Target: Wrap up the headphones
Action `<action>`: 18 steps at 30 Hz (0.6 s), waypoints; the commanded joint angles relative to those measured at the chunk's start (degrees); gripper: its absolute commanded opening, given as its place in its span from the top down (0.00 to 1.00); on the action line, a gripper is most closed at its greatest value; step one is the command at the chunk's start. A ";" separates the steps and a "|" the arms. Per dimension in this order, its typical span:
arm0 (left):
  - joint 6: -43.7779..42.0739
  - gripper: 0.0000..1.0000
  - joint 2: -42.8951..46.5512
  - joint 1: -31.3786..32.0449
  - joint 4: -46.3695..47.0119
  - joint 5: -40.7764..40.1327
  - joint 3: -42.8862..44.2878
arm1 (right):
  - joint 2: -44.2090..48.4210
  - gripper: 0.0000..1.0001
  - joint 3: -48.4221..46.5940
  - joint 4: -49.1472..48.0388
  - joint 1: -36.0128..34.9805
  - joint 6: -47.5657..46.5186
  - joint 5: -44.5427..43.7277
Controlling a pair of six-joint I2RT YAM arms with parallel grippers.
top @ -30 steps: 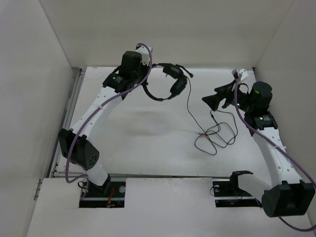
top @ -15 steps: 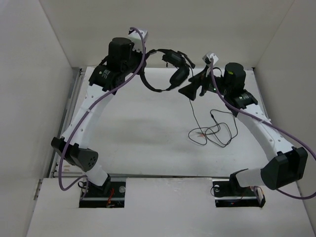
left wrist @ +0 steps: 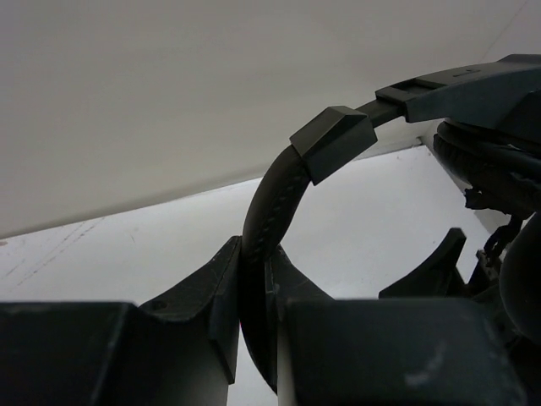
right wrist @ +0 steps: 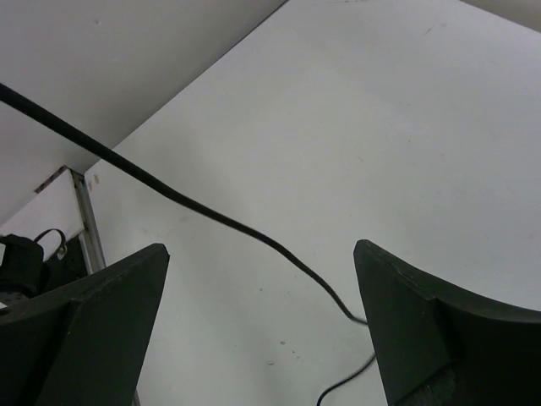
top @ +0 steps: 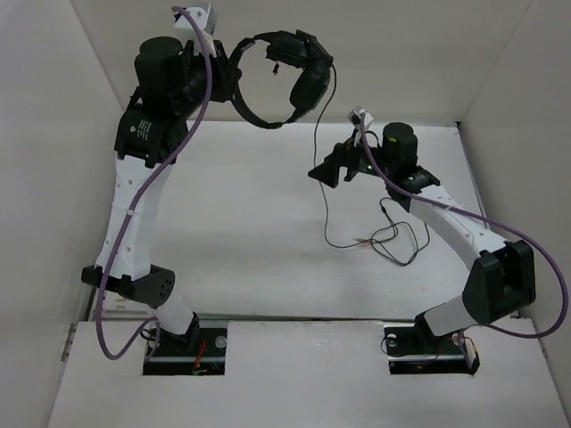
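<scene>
The headphones (top: 302, 78) are held well above the desk (top: 241, 232), at the far left, in front of the back wall. The left end effector (top: 230, 82) is clamped tight on the headband, which the wrist view shows pinched between its fingers (left wrist: 221, 292). The band is seen as a U. Its curve dips toward the near side and its ear cups are turned up and to the right, so the long axis runs from the grip out to the right. The cord (top: 323, 192) hangs from the cups almost straight down to a loose tangle on the desk, where the plugs (top: 361, 241) lie. The right end effector (top: 326, 171) stands with its jaws spread wide, holding nothing. The cord passes just in front of them, and whether it lies between the fingertips cannot be told for sure. Compared with a second ago, the headphones have been raised much higher and further left. The right arm has been swung in from the right edge toward the hanging cord, and the tangle has been drawn out.
</scene>
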State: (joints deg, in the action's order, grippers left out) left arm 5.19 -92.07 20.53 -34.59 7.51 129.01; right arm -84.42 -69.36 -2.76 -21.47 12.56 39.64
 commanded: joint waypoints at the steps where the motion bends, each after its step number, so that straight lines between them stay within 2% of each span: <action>1: 4.91 1.00 1.28 -1.50 4.00 2.33 4.05 | 0.40 0.04 3.34 -6.72 -1.15 2.30 2.63; 6: 8.77 1.00 2.25 -5.37 4.35 4.97 5.55 | 0.31 0.08 9.06 -12.95 -4.05 4.14 5.88; 11: 10.54 1.00 3.48 -7.31 4.53 6.55 4.50 | -1.88 0.10 9.69 -21.48 -5.90 8.97 8.44; 18: 11.24 1.00 4.18 -7.92 4.79 7.43 3.79 | -3.82 0.13 8.98 -22.37 -6.69 8.10 6.86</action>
State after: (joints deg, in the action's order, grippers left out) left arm 13.26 -91.72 13.02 -34.59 13.10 131.76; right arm -87.46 -59.05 -19.84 -27.46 20.53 45.91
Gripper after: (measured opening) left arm 0.104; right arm 0.871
